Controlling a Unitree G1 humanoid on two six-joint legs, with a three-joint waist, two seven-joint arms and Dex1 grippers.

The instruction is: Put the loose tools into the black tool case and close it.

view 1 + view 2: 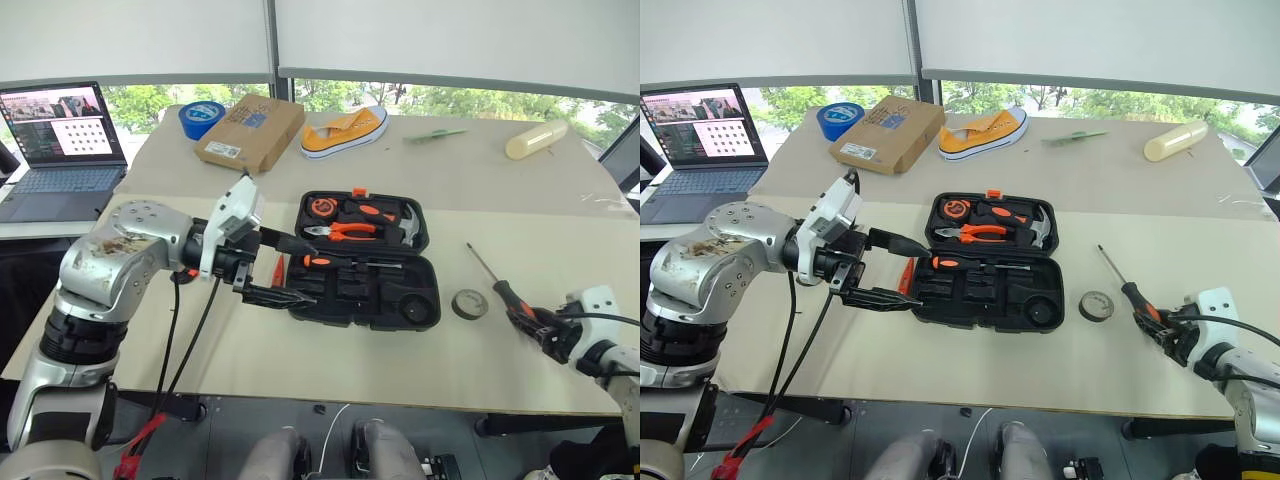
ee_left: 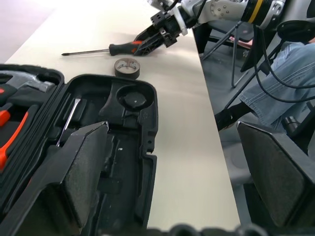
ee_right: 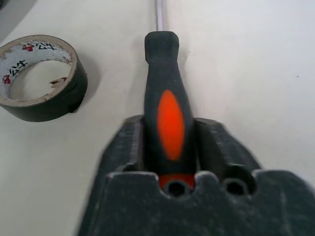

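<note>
Beige table (image 1: 560,210) runs out just past the right gripper (image 3: 171,142), whose fingers are closed around a screwdriver (image 1: 497,285) handle; a loose pinch could drop it over that edge. Open room separates it from the tool case (image 1: 362,262). The tape roll (image 1: 469,304) lies between. The left gripper (image 1: 278,272) is held spread wide at the case's left rim.
</note>
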